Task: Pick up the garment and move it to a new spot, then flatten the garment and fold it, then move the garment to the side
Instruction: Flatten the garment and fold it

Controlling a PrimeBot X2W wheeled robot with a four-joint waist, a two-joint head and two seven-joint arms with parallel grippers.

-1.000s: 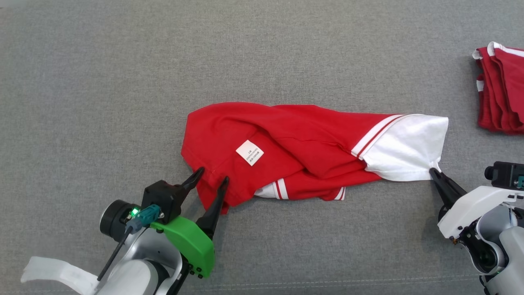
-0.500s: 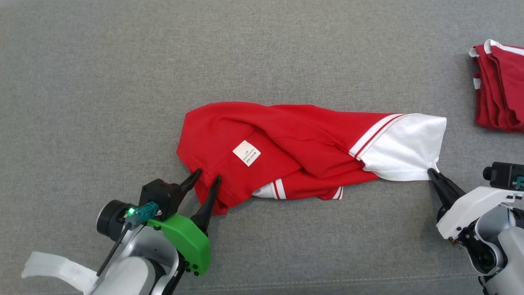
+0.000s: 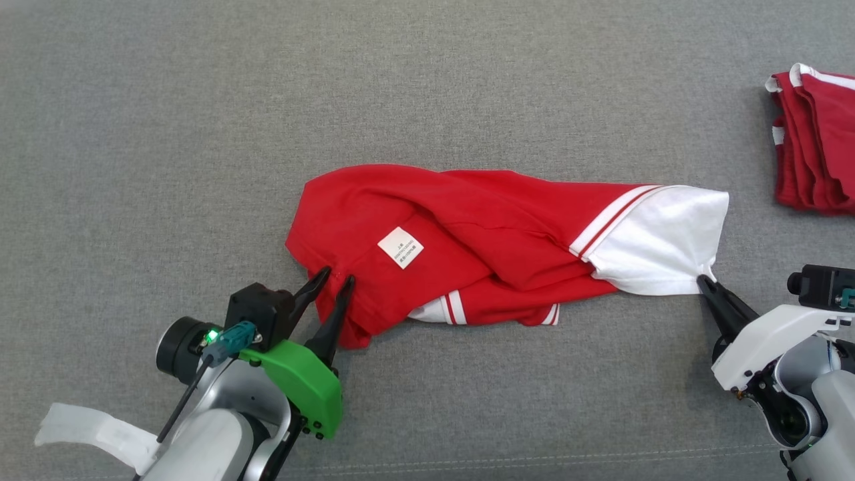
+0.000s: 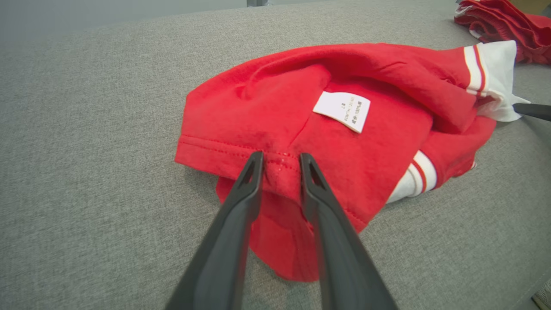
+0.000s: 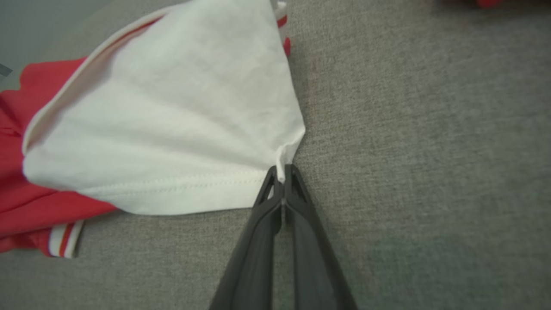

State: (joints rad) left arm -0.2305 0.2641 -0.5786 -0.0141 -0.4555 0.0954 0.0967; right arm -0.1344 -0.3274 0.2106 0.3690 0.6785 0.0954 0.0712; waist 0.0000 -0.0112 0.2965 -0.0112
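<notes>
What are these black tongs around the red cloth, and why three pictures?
It's a two-armed robot; the black tongs are what it grips with. The wide picture comes from a camera on its head, looking down; the other two come from cameras on its wrists, looking along each pair of tongs. On the grey fabric surface lies a crumpled red and white shirt, with a pile of red clothes off to the right. The right gripper is pinched shut on the shirt's white corner. The left gripper straddles the red hem, jaws apart.

head camera looks down; low wrist cameras share the garment [image 3: 467,220].
</notes>
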